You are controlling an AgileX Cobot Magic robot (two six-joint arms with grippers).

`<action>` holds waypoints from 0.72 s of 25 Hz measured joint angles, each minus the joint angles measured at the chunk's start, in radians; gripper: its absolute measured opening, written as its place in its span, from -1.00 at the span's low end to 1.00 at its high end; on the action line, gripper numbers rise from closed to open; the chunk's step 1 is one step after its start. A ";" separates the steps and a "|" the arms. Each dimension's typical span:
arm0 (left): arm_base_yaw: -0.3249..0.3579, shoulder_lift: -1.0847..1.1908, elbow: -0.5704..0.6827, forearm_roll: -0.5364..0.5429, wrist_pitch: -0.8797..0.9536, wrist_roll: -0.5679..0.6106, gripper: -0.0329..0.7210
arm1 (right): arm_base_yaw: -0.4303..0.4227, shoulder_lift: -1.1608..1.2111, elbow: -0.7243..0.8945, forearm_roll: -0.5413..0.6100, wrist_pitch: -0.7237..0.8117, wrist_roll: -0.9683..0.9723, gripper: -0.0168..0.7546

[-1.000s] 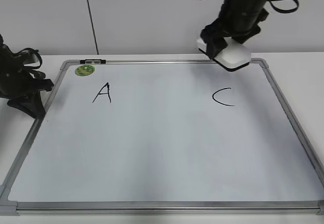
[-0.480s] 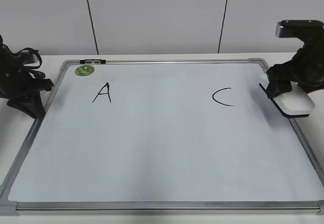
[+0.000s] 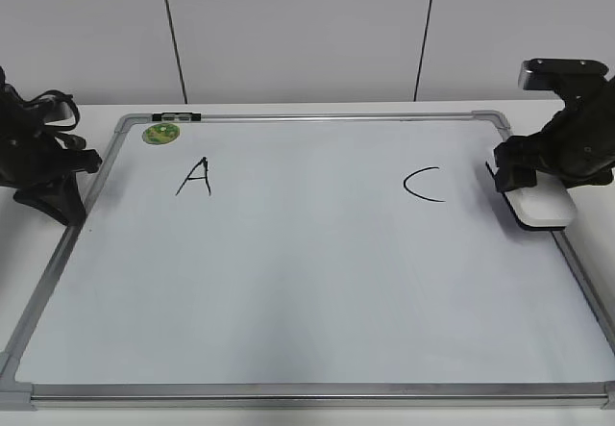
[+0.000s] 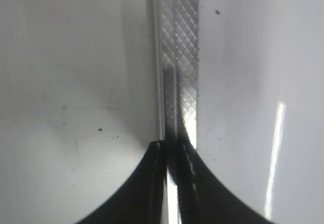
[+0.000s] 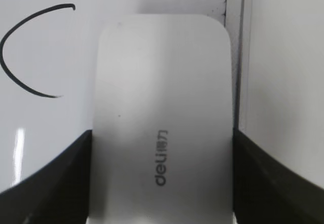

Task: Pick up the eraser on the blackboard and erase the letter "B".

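The blackboard [image 3: 307,282] lies flat on the table and carries a black "A" [image 3: 195,177] and a black "C" [image 3: 423,184]. No letter "B" shows between them; that area is bare white. My right gripper [image 3: 528,187] is shut on the white eraser [image 3: 541,210], which sits low at the board's right edge, just right of the "C". In the right wrist view the eraser [image 5: 162,107] fills the gap between both fingers [image 5: 162,143], with the "C" [image 5: 35,93] to its left. My left gripper [image 3: 60,205] is shut and empty at the board's left frame [image 4: 179,57].
A round green magnet [image 3: 160,134] sits at the board's top left corner, next to a dark clip [image 3: 177,116] on the top frame. A grey wall stands behind the table. The board's right frame rail [image 5: 238,57] runs right beside the eraser.
My right gripper carried the eraser from above the board's top edge down to the right edge, then shifted slightly left. The left arm has not moved.
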 joint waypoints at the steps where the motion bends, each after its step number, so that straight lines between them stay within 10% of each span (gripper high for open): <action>1: 0.000 0.000 0.000 0.000 0.000 0.000 -0.78 | 0.000 0.011 0.000 0.002 -0.011 0.006 0.41; 18: 0.000 0.000 0.000 -0.003 0.000 0.000 -0.77 | 0.000 0.091 0.000 -0.032 -0.057 0.055 0.41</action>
